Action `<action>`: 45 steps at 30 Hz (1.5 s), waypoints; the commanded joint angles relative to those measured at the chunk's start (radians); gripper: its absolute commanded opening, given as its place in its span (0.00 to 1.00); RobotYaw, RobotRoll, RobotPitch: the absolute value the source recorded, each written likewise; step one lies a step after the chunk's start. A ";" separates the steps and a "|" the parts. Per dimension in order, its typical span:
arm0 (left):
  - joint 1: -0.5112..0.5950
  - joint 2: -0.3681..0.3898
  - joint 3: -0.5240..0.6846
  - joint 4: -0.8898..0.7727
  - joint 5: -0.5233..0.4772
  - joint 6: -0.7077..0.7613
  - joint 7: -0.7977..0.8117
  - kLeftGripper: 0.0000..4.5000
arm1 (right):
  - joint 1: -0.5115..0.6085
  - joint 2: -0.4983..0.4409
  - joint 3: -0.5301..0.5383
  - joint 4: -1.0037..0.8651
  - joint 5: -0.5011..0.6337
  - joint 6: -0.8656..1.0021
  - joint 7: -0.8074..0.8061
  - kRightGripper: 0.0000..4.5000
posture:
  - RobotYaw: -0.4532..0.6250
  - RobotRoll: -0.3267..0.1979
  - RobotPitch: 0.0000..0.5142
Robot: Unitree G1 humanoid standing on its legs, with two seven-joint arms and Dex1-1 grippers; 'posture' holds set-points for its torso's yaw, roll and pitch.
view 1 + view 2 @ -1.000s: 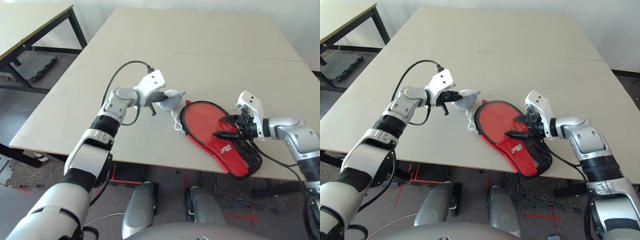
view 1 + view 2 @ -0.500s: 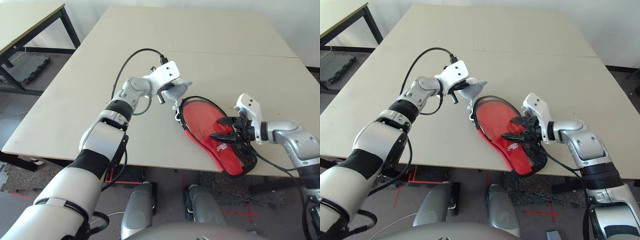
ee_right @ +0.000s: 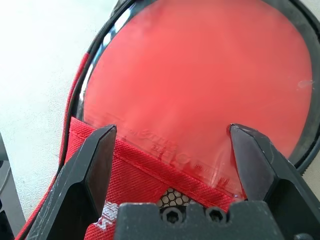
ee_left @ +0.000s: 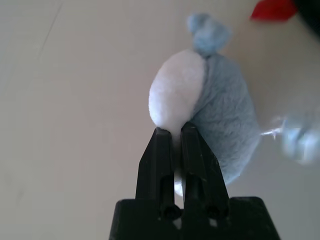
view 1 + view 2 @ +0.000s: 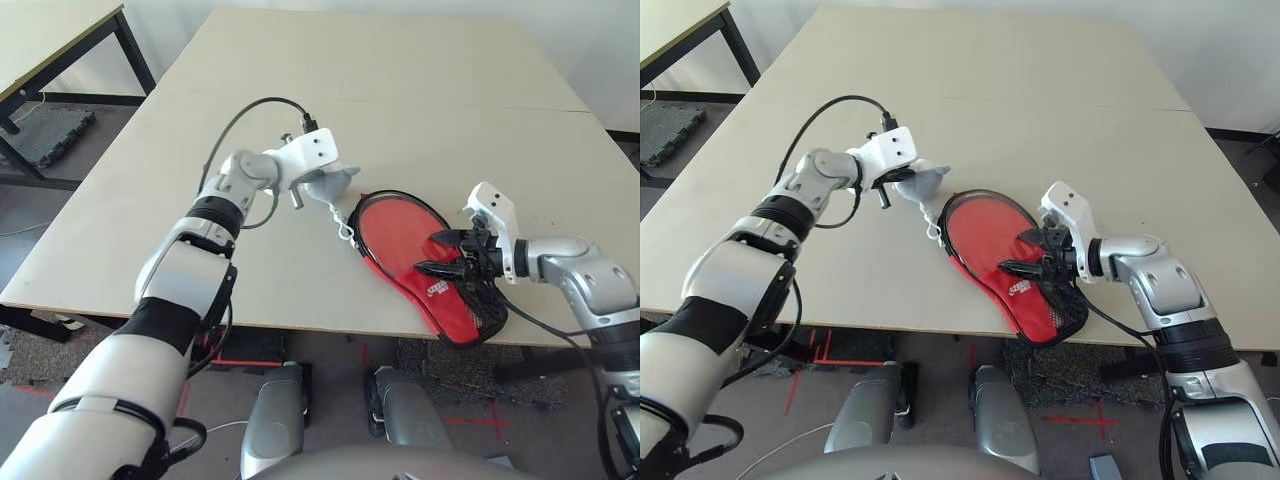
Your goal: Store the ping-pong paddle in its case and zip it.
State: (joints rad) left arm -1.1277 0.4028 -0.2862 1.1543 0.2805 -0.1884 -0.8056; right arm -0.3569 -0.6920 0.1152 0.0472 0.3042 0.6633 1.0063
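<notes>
The case (image 5: 455,305) lies open near the table's front edge, red with a black zipper rim. Inside it the ping-pong paddle (image 5: 400,228) rests flat, its round red face (image 3: 200,85) showing and its handle hidden under the red flap (image 3: 145,195). My right gripper (image 5: 428,252) presses open on the case at the flap's edge, its fingers spread either side of the paddle face. My left gripper (image 5: 312,190) is shut on a soft grey and white lump (image 4: 210,115), held just beyond the case's round end. A thin white cord (image 5: 345,228) hangs from the lump toward the zipper rim.
The case's narrow end with the black mesh (image 5: 490,310) reaches the table's front edge (image 5: 250,315). A second table (image 5: 50,40) stands at the back left, across a gap. Wide bare tabletop (image 5: 400,90) lies behind the case.
The whole view has shifted. My left gripper still holds the soft lump beside the case's round end, and my right gripper stays open on the flap.
</notes>
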 commanded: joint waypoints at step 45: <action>-0.230 -0.419 -0.060 0.203 0.176 -0.063 0.480 0.01 | 0.189 0.016 0.035 -0.149 0.032 0.167 -0.096 1.00 | 0.34 0.62 0.44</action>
State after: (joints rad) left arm -1.3356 0.0076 -0.3303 1.3525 0.4343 -0.2259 -0.3287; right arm -0.2460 -0.6932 0.0626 -0.1626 0.3420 0.7318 0.9136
